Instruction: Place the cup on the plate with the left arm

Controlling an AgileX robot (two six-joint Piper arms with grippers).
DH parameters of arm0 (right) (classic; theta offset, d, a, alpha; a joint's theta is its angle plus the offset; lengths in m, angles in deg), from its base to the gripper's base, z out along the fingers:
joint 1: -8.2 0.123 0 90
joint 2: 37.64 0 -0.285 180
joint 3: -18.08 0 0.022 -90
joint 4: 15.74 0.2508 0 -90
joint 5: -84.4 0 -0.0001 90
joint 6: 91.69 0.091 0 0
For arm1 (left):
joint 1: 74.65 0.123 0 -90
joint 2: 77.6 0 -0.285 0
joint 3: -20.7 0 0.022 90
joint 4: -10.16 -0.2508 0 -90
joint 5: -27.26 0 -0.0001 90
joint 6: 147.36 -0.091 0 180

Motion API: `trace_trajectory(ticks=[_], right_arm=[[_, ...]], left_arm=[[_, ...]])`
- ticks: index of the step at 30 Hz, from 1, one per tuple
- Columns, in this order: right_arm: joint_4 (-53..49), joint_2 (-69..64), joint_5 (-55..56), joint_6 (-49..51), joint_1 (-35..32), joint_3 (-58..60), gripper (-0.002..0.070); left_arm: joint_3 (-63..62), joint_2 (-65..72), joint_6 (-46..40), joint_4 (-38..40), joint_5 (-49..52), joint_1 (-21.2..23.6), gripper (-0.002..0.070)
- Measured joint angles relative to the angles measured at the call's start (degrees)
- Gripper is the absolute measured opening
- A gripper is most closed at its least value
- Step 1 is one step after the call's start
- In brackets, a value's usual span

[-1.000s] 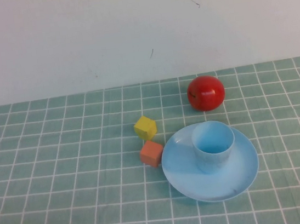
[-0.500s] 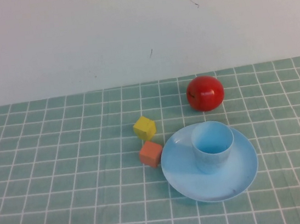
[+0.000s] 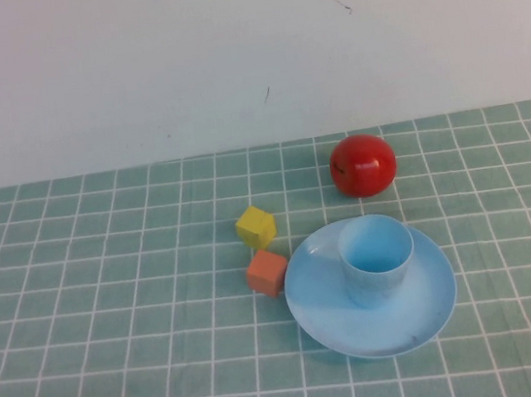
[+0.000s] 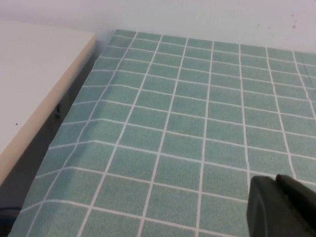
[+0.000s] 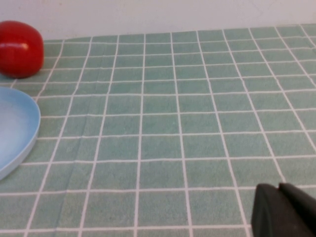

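1. Cup [image 3: 378, 258] upright on plate [image 3: 331, 312], right of centre on counter [image 3: 113, 307].
2. Left gripper [image 4: 284, 207] low over bare counter; fingers shut, empty.
3. Right gripper [image 5: 286, 211] near plate; likewise shut, empty.

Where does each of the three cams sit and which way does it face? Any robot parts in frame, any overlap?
High view: raised on the robot's side, angled down at the table; shows the cup standing on the plate, an apple, a yellow cube and an orange cube; no arm in view.
Left wrist view: low over bare tablecloth by its edge; only the left gripper tip shows.
Right wrist view: low, facing the plate rim and apple; right gripper tip shows.
Shared: plate and apple appear in high and right wrist views.
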Motion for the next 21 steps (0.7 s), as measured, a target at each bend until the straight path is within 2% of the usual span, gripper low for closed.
trace_trajectory(ticks=[4, 9, 12, 21], right_arm=[[0.00, 0.00, 0.00, 0.00, 0.00, 0.00, -0.0002], [0.00, 0.00, 0.00, 0.00, 0.00, 0.00, -0.0002], [0.00, 0.00, 0.00, 0.00, 0.00, 0.00, -0.0002], [0.00, 0.00, 0.00, 0.00, 0.00, 0.00, -0.0002]], left_arm=[[0.00, 0.00, -0.60, -0.24, 0.00, -2.35, -0.0001], [0.00, 0.00, -11.28, 0.43, 0.00, -3.92, -0.0001], [0.00, 0.00, -14.35, 1.09, 0.00, -3.91, -0.0001], [0.00, 0.00, -11.25, 2.51, -0.33, -3.91, -0.0001]])
